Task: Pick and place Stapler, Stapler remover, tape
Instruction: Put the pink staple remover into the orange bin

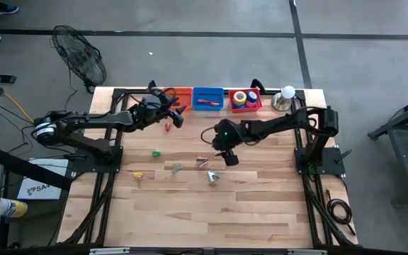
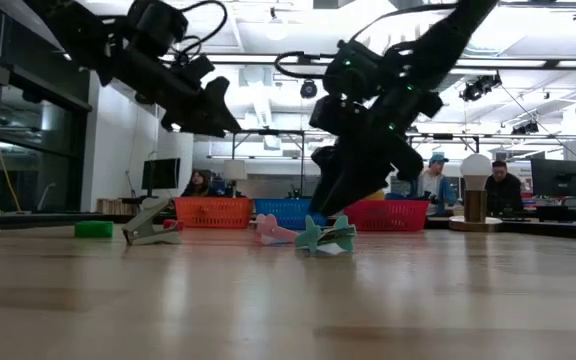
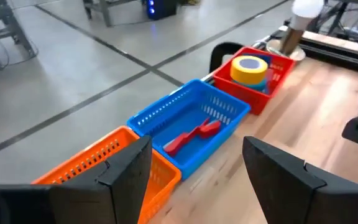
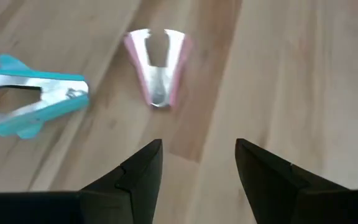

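Nearest the wrist camera, the right gripper (image 4: 197,163) hovers part open and empty short of the pink staple remover (image 4: 157,65) mid-tabletop; descending off-line, one finger could knock it toward the teal remover (image 4: 33,93) just beside.

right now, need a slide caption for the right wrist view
Open right gripper hovering above a pink staple remover, teal staple remover beside it on the wooden table.

Tape rolls (image 1: 244,98) stacked in red basket (image 1: 246,107) at table's 1 o'clock edge, yellow uppermost; red stapler (image 3: 191,136) flat in blue basket (image 1: 207,99) at 12; pink stapler remover (image 4: 157,68) and teal stapler remover (image 4: 35,101) near centre, apart.
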